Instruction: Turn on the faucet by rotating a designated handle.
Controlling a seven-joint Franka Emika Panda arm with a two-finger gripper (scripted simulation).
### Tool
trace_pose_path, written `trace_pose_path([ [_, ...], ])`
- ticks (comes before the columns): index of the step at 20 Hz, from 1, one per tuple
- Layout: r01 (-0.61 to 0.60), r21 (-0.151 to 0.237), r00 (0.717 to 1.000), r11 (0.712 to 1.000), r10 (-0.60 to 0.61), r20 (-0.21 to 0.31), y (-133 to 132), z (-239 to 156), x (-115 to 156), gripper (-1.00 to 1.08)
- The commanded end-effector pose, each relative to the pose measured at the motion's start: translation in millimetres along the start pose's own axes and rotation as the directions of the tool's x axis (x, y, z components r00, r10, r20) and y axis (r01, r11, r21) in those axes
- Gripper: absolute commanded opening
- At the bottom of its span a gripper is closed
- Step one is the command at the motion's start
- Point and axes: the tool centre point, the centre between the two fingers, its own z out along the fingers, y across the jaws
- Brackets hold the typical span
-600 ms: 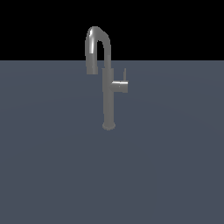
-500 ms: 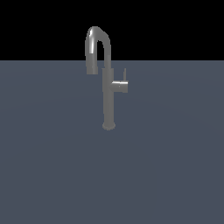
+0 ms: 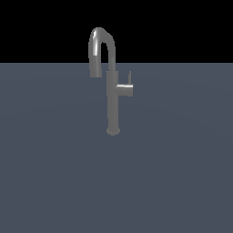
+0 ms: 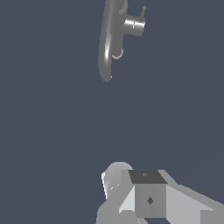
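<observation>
the faucet (image 3: pixel 112 98) stands upright, handle (image 3: pixel 125 88) jutting sideways.

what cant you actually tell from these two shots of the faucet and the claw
- Claw: absent from the exterior view; the wrist view's edge cuts it off, so open or shut cannot be told.
- Faucet: in the wrist view its column runs past the frame edge and its base is partly hidden behind the spout.
- Handle: its thin lever blade is too small in both views to read its exact angle.
</observation>
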Motion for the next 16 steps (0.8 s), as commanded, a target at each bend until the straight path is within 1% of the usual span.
trace_pose_path([
  [1,-0.021,0.021,1.000,1.000,0.020,0.017,-1,0,7,-1.00],
  [5,-0.068,0.066,0.996,0.996,0.064,0.057,-4,0,22,-1.00],
  [9,-0.132,0.122,0.987,0.984,0.119,0.112,-7,0,42,-1.00],
  [13,-0.208,0.182,0.968,0.961,0.176,0.178,-9,1,65,-1.00],
  [16,-0.268,0.224,0.949,0.937,0.216,0.231,-9,3,83,-1.00],
])
